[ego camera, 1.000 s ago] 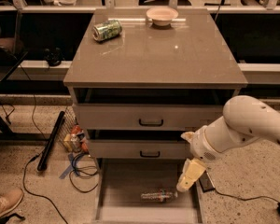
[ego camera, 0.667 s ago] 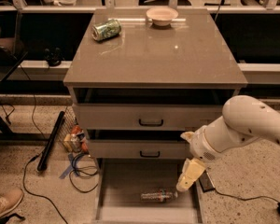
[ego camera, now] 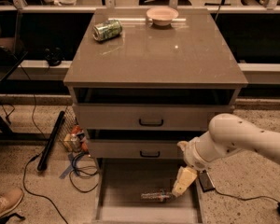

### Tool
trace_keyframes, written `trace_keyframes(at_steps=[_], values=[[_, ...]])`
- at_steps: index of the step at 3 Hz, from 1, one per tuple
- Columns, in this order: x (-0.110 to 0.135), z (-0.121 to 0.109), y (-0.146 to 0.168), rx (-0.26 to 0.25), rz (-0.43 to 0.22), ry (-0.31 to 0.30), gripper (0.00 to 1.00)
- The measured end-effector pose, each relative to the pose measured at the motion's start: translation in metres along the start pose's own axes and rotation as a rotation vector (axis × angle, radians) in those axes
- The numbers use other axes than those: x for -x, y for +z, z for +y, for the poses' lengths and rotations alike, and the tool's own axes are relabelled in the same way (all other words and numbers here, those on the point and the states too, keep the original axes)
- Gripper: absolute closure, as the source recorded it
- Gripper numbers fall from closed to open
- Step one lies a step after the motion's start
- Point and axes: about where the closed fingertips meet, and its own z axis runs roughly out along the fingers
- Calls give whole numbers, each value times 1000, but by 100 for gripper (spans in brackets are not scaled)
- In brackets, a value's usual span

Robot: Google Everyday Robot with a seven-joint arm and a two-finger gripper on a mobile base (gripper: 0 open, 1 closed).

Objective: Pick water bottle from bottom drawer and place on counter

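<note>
The water bottle (ego camera: 155, 196) is small, clear and ribbed, and lies on its side on the flat floor of the open bottom drawer (ego camera: 126, 183). My gripper (ego camera: 183, 183), cream-coloured at the end of the white arm (ego camera: 233, 139), hangs over the drawer's right side, its tip just right of the bottle's end. The glossy grey-brown counter (ego camera: 158, 55) tops the cabinet above.
A green-and-silver can (ego camera: 107, 30) lies on the counter's back left and a pale bowl (ego camera: 162, 16) stands at its back middle. Two shut drawers with black handles (ego camera: 150, 122) sit above the open one. Cables, a black bar (ego camera: 51, 141) and clutter lie on the floor at left.
My gripper has sunk slightly, down and left toward the bottle's right end. The bottle and drawer have not moved.
</note>
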Motion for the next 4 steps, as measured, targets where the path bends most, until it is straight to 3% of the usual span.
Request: trace_keyframes(at_steps=[1, 3, 4], values=[[-37, -24, 80, -15, -19, 15, 0], [-48, -29, 98, -3, -49, 10, 0], [-71, -45, 139, 16, -88, -6, 0]])
